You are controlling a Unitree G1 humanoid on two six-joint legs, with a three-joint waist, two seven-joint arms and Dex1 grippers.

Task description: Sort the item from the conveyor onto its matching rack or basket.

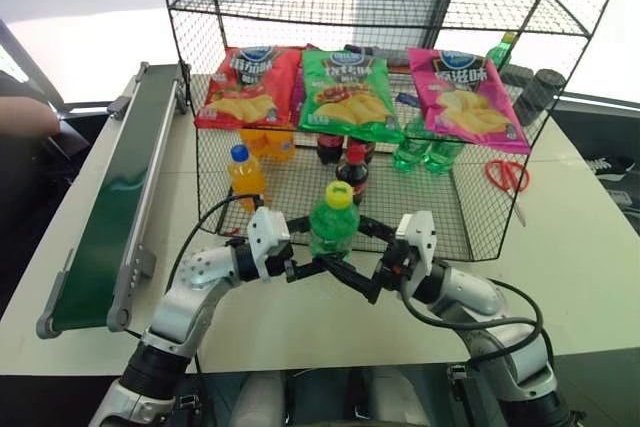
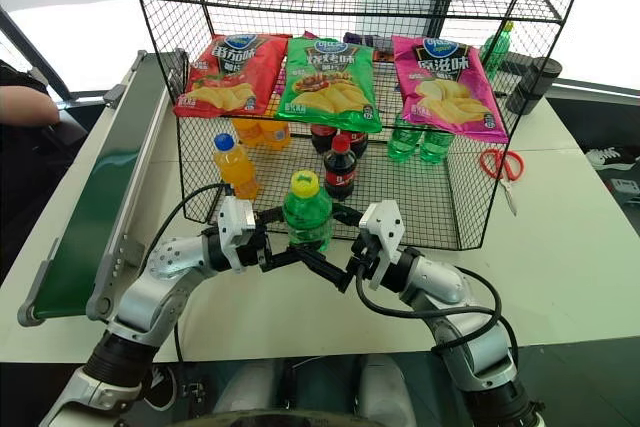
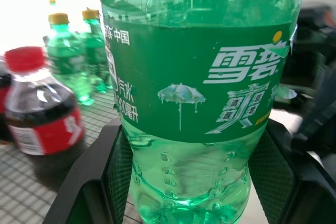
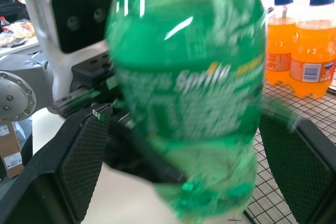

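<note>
Left wrist view: my left gripper (image 1: 300, 269) is clamping the green soda bottle (image 1: 333, 227) low on its body, one finger (image 3: 100, 182) pressing each side below the label.
Right gripper: my right gripper (image 1: 362, 269) is standing with its jaws spread wide, a finger (image 4: 84, 156) on either side of the same bottle and not yet closing on it.
Bottle pose: the bottle is standing upright between my two hands, yellow cap on top, just outside the front edge of the rack.
Handover reading: I am judging this to be a pass from my left hand to my right.
Rack: the black wire rack (image 1: 470, 217) is sitting directly behind the bottle, its low bottom tier holding an orange-drink bottle (image 1: 245, 173), a cola bottle (image 1: 352, 173) and two more green bottles (image 1: 425, 149) toward the back right.
Conveyor: the conveyor (image 1: 115, 197) is lying off to my left, well apart from the bottle.
Progress done: the bottle is off the belt and in hand.
Progress left: placing the bottle in the bottom tier beside the matching green bottles is remaining.
</note>
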